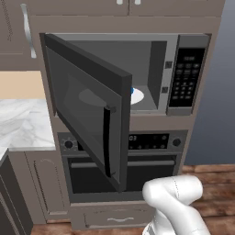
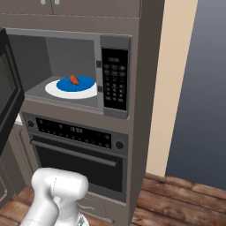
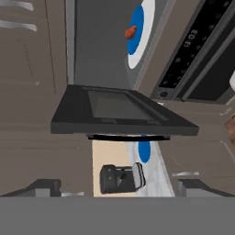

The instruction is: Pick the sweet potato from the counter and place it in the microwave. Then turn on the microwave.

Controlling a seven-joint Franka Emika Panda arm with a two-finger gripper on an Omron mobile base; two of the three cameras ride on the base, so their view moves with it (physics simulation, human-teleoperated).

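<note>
Jaws: wide open and empty; the two dark tips of the gripper (image 3: 117, 189) stand far apart at the bottom of the hand view, and nothing is between them or touching them.
Gripper place: held back from the microwave door (image 3: 121, 112), which stands swung open between the hand and the cavity.
Sweet potato: it lies on the blue plate (image 2: 77, 84), inside the microwave (image 2: 70, 70); the sweet potato (image 2: 73, 79) is a small reddish-orange lump near the middle of the plate.
Plate: it sits on the white turntable (image 2: 53, 90), well inside the cavity.
Handling, my judgement: the potato looks light, stiff and rounded, so it can roll; if it must be taken again, the best hold is across its short middle, not on the tapered ends.
Door, my judgement: rigid and hinged at the left; a push on the free edge near the dark handle (image 1: 107, 140) should close it.
Keypad: the black keypad panel (image 2: 115, 79) at the right of the cavity is untouched.
Task stage, my judgement: placing looks done; closing and starting are left.
</note>
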